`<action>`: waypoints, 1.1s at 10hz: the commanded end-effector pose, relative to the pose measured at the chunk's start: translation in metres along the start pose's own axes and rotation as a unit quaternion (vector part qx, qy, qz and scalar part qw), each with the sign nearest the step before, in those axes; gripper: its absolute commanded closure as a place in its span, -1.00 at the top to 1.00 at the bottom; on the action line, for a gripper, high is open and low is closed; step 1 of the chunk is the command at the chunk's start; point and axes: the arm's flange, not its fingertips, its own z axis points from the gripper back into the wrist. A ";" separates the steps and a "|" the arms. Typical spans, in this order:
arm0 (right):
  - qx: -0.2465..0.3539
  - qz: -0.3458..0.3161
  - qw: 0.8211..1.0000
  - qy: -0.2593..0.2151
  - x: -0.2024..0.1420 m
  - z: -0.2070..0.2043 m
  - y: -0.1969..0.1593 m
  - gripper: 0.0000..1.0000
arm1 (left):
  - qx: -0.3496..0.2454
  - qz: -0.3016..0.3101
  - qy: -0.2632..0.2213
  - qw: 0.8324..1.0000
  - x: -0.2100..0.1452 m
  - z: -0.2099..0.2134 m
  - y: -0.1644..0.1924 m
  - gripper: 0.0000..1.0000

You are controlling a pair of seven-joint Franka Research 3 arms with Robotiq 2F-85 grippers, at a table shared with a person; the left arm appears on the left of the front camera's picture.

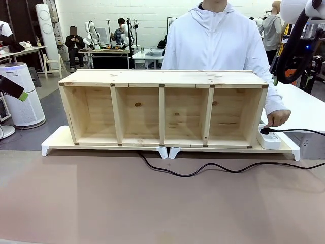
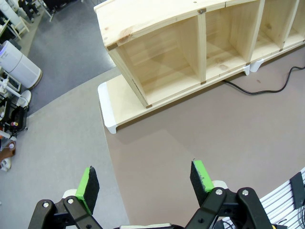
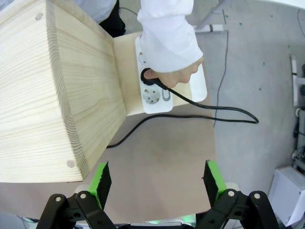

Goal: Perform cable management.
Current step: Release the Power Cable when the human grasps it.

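A busy workshop lies behind a brown-topped table that carries a four-bay pine shelf on a low white-footed base.

The cable lies loose on the table in front of the shelf, emerging from under the base near the middle and snaking off toward the robot's right. Its plug sits in the white power strip at the shelf's right end, where the person's hand rests on it.

The cord looks light, limp and slick; it would likely sag and slide if pinched anywhere along a curve. The best hold is probably on the free run lying flat on the table, well clear of the plug and the hand.

The left gripper hovers above the table's left part, jaws spread, holding nothing. The right gripper hangs over the shelf's right end, jaws likewise wide and empty.
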 end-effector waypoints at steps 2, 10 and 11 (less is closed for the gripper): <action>-0.001 -0.003 1.000 0.004 -0.001 -0.001 0.000 1.00 | 0.002 0.000 -0.002 1.000 0.002 -0.001 0.000 1.00; -0.001 -0.003 1.000 0.004 -0.001 -0.001 0.000 1.00 | 0.002 0.000 -0.002 1.000 0.002 -0.001 0.000 1.00; -0.001 -0.003 1.000 0.004 -0.001 -0.001 0.000 1.00 | 0.002 0.000 -0.002 1.000 0.002 -0.001 0.000 1.00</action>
